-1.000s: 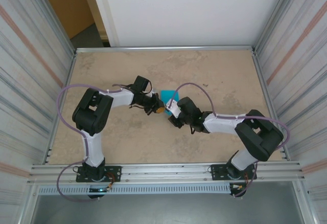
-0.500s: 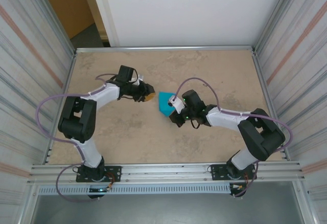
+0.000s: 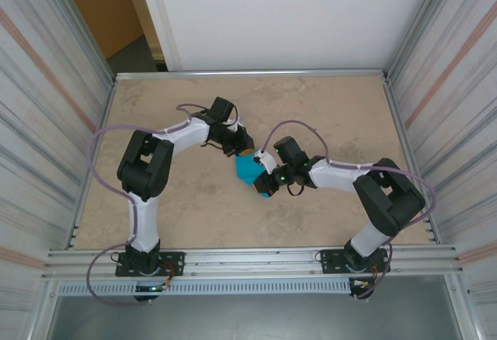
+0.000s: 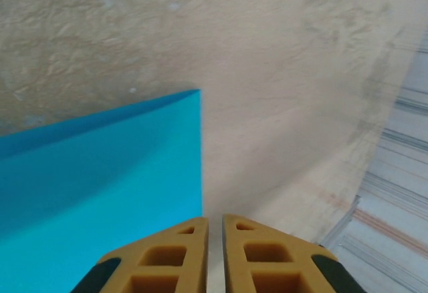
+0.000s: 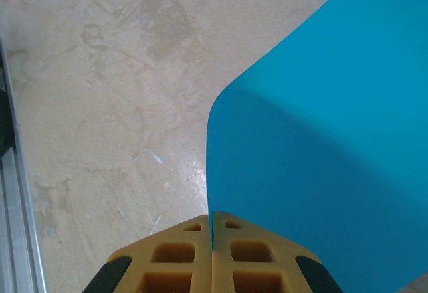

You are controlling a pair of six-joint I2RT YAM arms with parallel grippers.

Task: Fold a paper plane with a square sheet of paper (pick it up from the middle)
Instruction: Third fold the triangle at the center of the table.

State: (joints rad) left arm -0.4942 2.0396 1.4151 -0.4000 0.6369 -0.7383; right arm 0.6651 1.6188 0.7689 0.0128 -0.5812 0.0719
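The square sheet of paper (image 3: 248,168) is teal-blue and hangs bent just above the table's middle. My right gripper (image 3: 262,183) comes at it from the right and is shut on its edge; in the right wrist view the paper (image 5: 321,139) rises curved out of the pinched fingertips of the right gripper (image 5: 212,214). My left gripper (image 3: 243,150) sits at the sheet's far side. In the left wrist view the left gripper (image 4: 215,218) has its jaws a narrow slit apart with nothing between them, and the paper (image 4: 100,192) lies beside its left finger (image 4: 180,253).
The beige tabletop (image 3: 326,115) is walled by ribbed metal panels left (image 3: 46,123) and right (image 3: 450,107), with an aluminium rail (image 3: 248,256) along the near edge. Both arms' cables loop over the table.
My left gripper swung away to the left, then came back to the paper's far side. The right gripper shut on the sheet and carried it slightly nearer and left.
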